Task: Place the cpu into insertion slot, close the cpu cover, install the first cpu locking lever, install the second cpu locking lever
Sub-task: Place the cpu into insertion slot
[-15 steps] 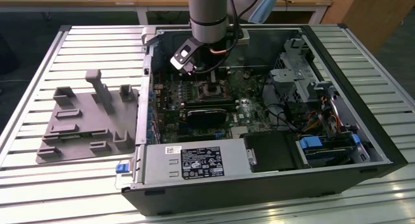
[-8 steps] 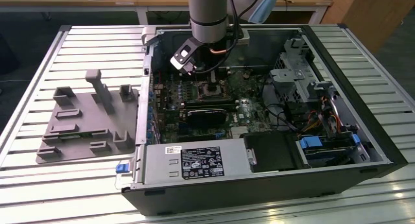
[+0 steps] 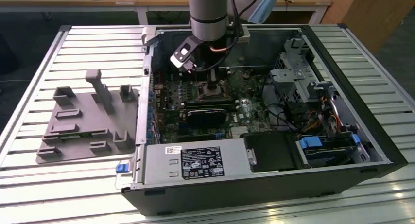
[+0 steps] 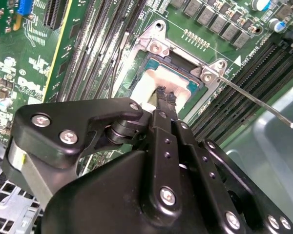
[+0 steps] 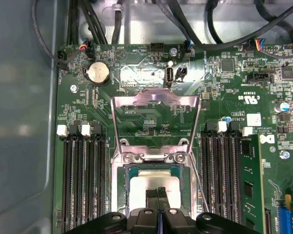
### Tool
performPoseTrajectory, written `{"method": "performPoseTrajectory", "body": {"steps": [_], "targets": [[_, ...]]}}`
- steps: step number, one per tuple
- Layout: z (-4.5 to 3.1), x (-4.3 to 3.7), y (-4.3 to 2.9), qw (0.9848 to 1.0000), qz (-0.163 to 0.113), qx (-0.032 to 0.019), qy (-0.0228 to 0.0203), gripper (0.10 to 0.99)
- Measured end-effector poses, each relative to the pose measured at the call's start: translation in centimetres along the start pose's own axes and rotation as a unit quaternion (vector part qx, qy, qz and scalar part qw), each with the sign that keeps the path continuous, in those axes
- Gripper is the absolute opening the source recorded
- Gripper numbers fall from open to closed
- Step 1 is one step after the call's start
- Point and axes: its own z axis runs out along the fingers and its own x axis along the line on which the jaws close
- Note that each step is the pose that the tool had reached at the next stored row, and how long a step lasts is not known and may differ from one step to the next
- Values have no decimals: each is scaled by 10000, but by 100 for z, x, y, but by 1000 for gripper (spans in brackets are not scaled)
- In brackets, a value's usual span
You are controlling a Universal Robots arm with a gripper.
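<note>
Gripper (image 5: 159, 191) fingers are pressed together with nothing between them, their tips at the top of the cpu (image 5: 154, 179). The cpu lies in the insertion slot (image 5: 119, 195). Beside it the cpu cover (image 5: 155, 101) stands swung open, and a thin locking lever (image 4: 256, 101) juts from the slot's corner.
</note>
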Motion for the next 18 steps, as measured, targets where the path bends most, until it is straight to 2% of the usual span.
{"method": "performPoseTrajectory", "body": {"steps": [13, 18], "targets": [[-276, 2, 29, 10000, -1, -2, 0, 102], [-326, 3, 34, 10000, 0, -7, -4, 102]]}}
